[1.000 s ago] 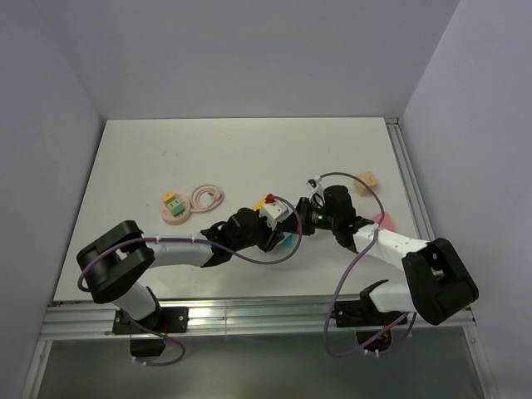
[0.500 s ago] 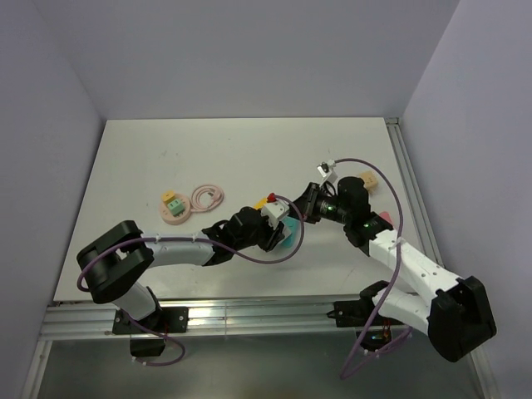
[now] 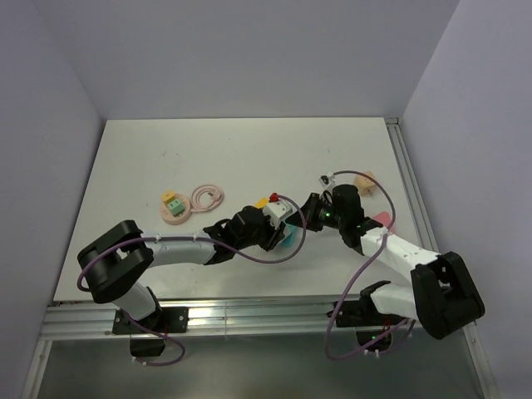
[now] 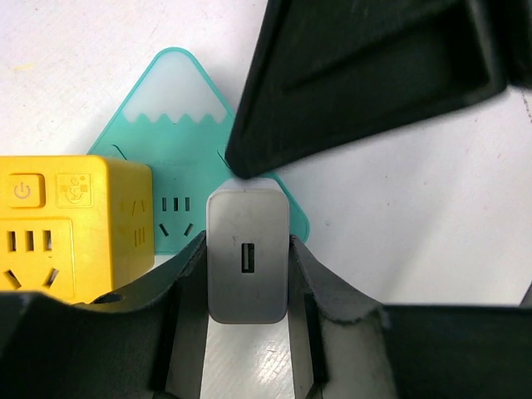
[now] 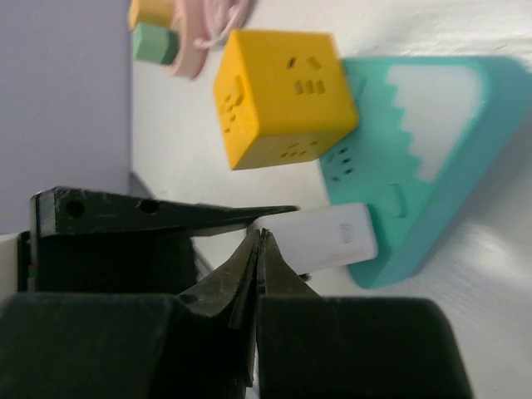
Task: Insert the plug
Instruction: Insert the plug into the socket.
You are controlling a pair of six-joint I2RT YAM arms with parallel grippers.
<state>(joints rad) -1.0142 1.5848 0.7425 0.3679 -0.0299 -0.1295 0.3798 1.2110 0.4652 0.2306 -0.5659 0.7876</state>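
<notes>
A small mint-green block lies on a pink ring (image 3: 173, 214) at the left, far from both grippers; it also shows at the top left of the right wrist view (image 5: 155, 43). My left gripper (image 4: 248, 249) is shut on the plug, a white block with a USB slot (image 4: 248, 258), held against the edge of a teal mountain-shaped socket board (image 4: 179, 125). A yellow socket cube (image 4: 58, 224) sits beside that board. My right gripper (image 5: 259, 237) is shut and empty, its tips touching the white block (image 5: 324, 237) from the other side.
A pink coiled cable (image 3: 208, 197) lies beside the ring. A small orange-yellow piece (image 3: 170, 197) shares the ring with the mint-green block. A beige block (image 3: 366, 180) and a pink object (image 3: 384, 220) lie at the right, near the table's metal rail (image 3: 409, 183).
The right gripper drew back and up to the right half a second ago, then came back against the white block. The left gripper and its block have stayed put.
</notes>
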